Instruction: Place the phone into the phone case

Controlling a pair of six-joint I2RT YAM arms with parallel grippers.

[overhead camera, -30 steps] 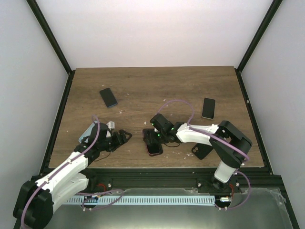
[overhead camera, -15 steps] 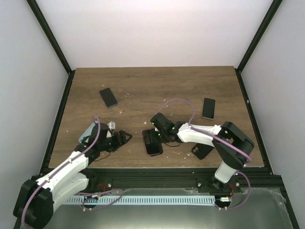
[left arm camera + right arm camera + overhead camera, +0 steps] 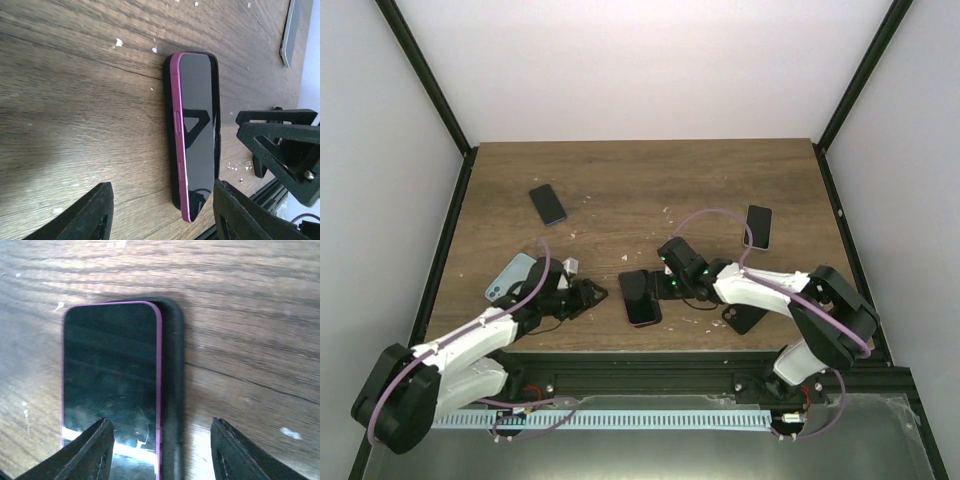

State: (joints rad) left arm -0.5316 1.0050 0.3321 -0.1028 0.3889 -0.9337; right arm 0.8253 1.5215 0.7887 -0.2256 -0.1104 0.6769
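Top external: wooden table [image 3: 620,180], both arms low toward front centre. Left arm [image 3: 470,340], left gripper [image 3: 597,293] just left of phone, fingers [image 3: 92,215] spread wide, holding nothing. Right arm [image 3: 770,288], right gripper [image 3: 658,287] at phone's right edge, fingers [image 3: 90,450] apart, clamping nothing. Purple-edged phone [image 3: 640,298] screen up, lying on black phone case [image 3: 172,365], offset, case rim showing along one side. Elsewhere, well apart: pale blue phone [image 3: 508,278], blue phone [image 3: 547,204], white phone [image 3: 757,227], dark handset [image 3: 744,317]. White crumbs [image 3: 698,322] scattered.
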